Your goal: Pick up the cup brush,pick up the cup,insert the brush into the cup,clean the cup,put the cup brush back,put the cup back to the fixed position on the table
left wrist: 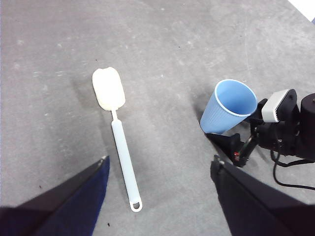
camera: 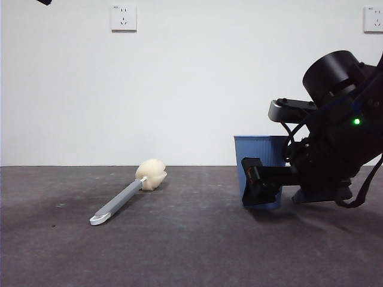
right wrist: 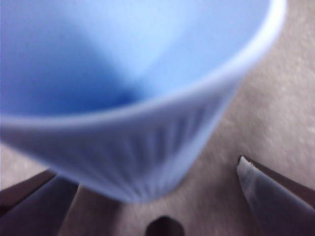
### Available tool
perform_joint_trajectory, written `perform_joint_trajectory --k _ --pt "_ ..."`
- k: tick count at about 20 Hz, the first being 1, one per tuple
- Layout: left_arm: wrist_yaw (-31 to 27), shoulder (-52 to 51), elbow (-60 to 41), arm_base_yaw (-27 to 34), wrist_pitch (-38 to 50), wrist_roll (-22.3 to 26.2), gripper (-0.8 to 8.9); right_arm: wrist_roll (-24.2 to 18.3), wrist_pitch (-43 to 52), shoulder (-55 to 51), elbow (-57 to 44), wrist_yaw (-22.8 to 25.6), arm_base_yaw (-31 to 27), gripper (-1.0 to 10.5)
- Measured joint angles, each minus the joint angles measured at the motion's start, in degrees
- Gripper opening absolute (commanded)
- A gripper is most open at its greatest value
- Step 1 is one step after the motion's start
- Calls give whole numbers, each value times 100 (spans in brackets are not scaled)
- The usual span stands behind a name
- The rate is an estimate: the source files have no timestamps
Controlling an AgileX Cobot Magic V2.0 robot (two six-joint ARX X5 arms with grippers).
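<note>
The cup brush [camera: 127, 195] lies flat on the table [camera: 191, 251], left of centre, its cream sponge head [camera: 151, 174] toward the wall. In the left wrist view the cup brush [left wrist: 121, 147] lies below my left gripper [left wrist: 160, 164], which hangs high above it, open and empty. The blue cup [camera: 261, 150] stands upright at the right. My right gripper [camera: 258, 186] is low at the cup's side, one jaw on each side of it. In the right wrist view the cup [right wrist: 138, 147] fills the space between the open jaws of the right gripper [right wrist: 147, 167], with a gap at one jaw. The cup [left wrist: 231, 105] and the right gripper [left wrist: 237, 146] also show in the left wrist view.
A white wall with two sockets [camera: 123, 17] [camera: 373, 19] stands behind the table. The right arm's dark body [camera: 335, 149] and its cable fill the right edge. The left arm shows only as a black tip [camera: 45, 2] at the top left corner.
</note>
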Motion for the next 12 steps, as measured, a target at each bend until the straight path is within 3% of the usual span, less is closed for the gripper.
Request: perform_joint_trajectory --k 4,7,12 --pt "0 0 0 0 0 4 346 76 -1399 -920 0 -17 2 545" --pt "13 0 0 0 -70 72 346 422 -2879 -2041 0 -173 105 539" --pt "636 0 0 0 -376 203 346 1038 -5475 -4315 26 -1021 640 530"
